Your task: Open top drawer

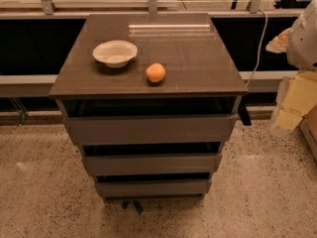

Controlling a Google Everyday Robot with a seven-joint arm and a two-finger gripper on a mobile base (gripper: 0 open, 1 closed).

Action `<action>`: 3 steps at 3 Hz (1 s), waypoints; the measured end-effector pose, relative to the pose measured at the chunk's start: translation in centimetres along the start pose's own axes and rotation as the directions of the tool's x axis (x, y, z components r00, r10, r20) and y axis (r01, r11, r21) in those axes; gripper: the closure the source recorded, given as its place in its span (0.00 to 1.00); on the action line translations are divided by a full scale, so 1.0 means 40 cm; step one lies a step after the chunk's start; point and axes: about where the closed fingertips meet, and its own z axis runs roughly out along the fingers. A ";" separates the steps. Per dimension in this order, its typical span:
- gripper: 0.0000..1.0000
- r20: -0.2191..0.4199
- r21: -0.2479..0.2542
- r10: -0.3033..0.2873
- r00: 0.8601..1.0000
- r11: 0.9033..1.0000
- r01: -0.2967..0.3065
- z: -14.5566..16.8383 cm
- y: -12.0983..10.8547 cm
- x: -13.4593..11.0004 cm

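Note:
The top drawer (148, 129) is the widest of three dark grey-brown fronts on the cabinet, directly under the tabletop. Its flat, handleless panel sits in line with the cabinet front, with a dark gap above it, and no inner floor shows. My arm comes in at the right edge of the camera view. Its pale yellowish gripper (288, 119) hangs to the right of the cabinet well above the top drawer's height, apart from the drawer front and touching nothing.
A white bowl (115, 52) and an orange (156, 73) sit on the dark tabletop (188, 58). The mid-sized drawer (151, 163) and the narrowest drawer (152, 187) lie below. A white cable (258, 38) hangs at the back right. Speckled floor (44, 197) surrounds the cabinet.

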 end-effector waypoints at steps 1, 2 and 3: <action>0.00 -0.003 0.004 -0.018 1.000 1.000 0.018 0.005 -0.003 -0.006; 0.00 -0.015 0.016 -0.077 0.997 0.997 0.077 0.023 -0.011 -0.028; 0.00 -0.081 0.125 -0.208 0.975 0.968 0.216 0.061 0.038 -0.086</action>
